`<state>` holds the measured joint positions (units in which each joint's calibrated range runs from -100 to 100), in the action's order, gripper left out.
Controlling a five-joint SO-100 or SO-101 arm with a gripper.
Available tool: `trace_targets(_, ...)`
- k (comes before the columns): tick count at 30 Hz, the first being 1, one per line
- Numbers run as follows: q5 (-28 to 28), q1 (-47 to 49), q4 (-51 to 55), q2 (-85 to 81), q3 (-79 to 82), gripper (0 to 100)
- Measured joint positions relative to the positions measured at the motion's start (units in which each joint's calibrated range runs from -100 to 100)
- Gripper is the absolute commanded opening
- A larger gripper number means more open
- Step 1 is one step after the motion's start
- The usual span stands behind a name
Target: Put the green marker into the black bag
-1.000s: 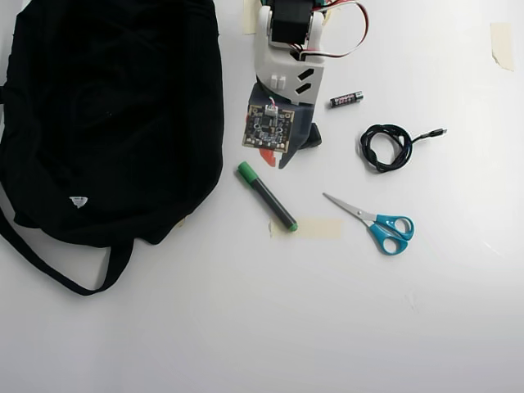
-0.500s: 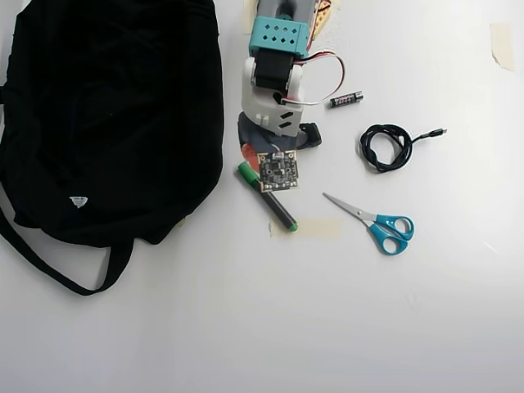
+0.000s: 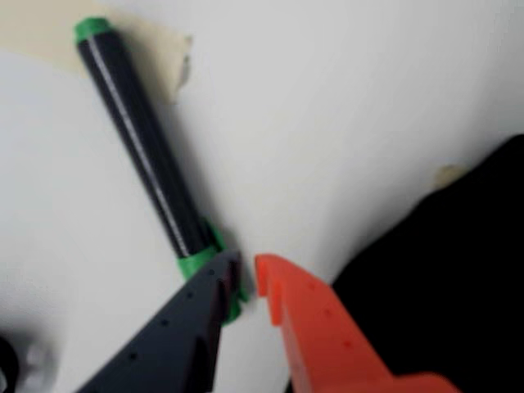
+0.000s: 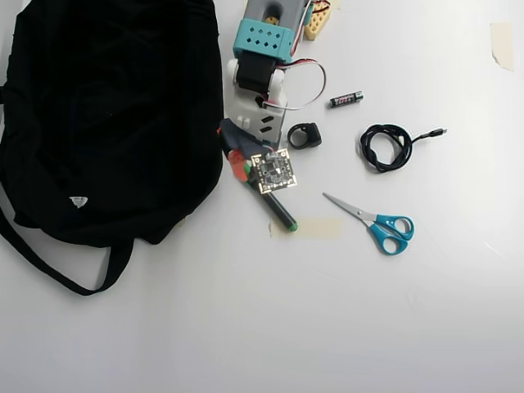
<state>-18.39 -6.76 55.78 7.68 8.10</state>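
In your overhead view, the green marker [image 4: 277,209] lay on the table [image 4: 327,311], long axis running from 10 to 4 o'clock, its capped end under the gripper [image 4: 241,168]. The black bag [image 4: 106,115] sat at its 9 o'clock. In the wrist view, the gripper [image 3: 248,274] stood narrowly parted at the cap [image 3: 203,262], clasping nothing.

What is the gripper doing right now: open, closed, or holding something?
Gripper: nearly shut, only a narrow gap between the jaws; tips at the green marker cap, nothing gripped.
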Motion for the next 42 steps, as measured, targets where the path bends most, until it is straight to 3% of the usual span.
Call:
trace_targets(18, -0.2, -0.96, -3.52, 3.32, -0.08, 3)
trace_targets(26, -3.91, 0.73, -3.52, 3.32, -0.08, 3)
trace_targets(42, -4.74, 3.09, -3.52, 3.4, 2.59, 3)
